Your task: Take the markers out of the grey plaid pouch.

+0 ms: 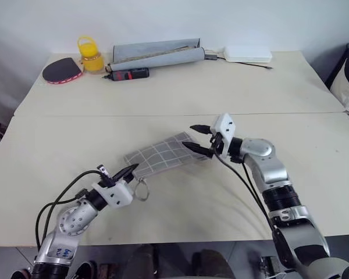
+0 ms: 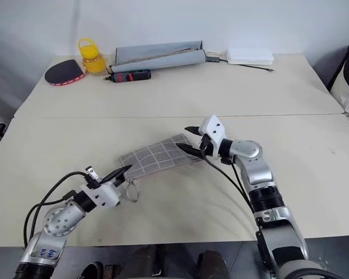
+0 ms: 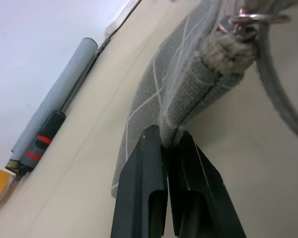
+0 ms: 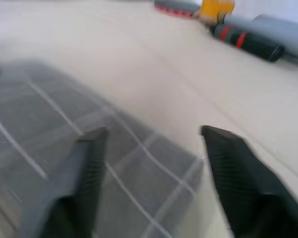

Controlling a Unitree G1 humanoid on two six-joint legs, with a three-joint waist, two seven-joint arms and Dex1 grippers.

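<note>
At centre frame the flat grey plaid fabric pouch [image 1: 163,156] slants lower left to upper right — the left gripper [image 1: 130,171] pinching its lower-left corner, the right gripper [image 1: 199,139] spread just above its upper-right end — markers unseen.

Legible text: none confirmed. A small blue marking stands on the left arm's silver housing [image 1: 59,252] at the lower left of the left eye view, too small to read. No label, brand, number or sign can be read on any item on the bench [image 1: 180,93].
</note>
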